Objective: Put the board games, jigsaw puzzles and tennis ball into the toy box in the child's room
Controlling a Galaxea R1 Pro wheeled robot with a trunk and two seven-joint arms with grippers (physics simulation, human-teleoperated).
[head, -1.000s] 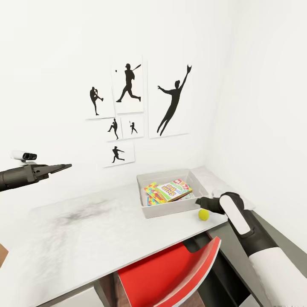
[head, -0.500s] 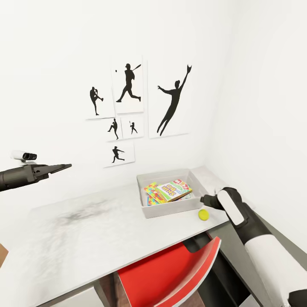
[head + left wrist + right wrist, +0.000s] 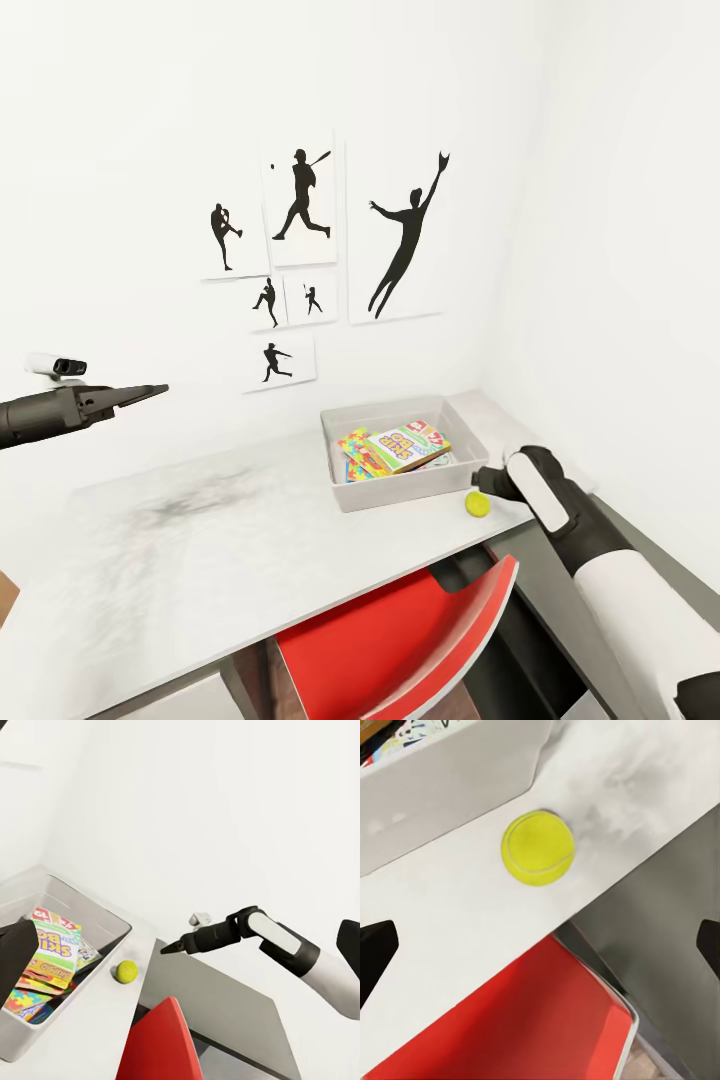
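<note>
Comparing with the views of a second ago, the right gripper [image 3: 480,479] has moved slightly lower and closer to the tennis ball [image 3: 478,504] and now sits just above it. Its fingers reach apart at the two edges of the right wrist view, wide open and holding nothing, with the ball [image 3: 538,847] lying free on the table [image 3: 200,560] ahead of and between them. The toy box [image 3: 400,492] stands just beyond the ball, already containing board games [image 3: 408,446] and jigsaw puzzles [image 3: 358,452]. The left gripper [image 3: 150,391] hangs well off to the other side, fingers wide apart and holding nothing. Judgement: the ball is the only item still seen outside the box; a fresh descent onto it is required.
</note>
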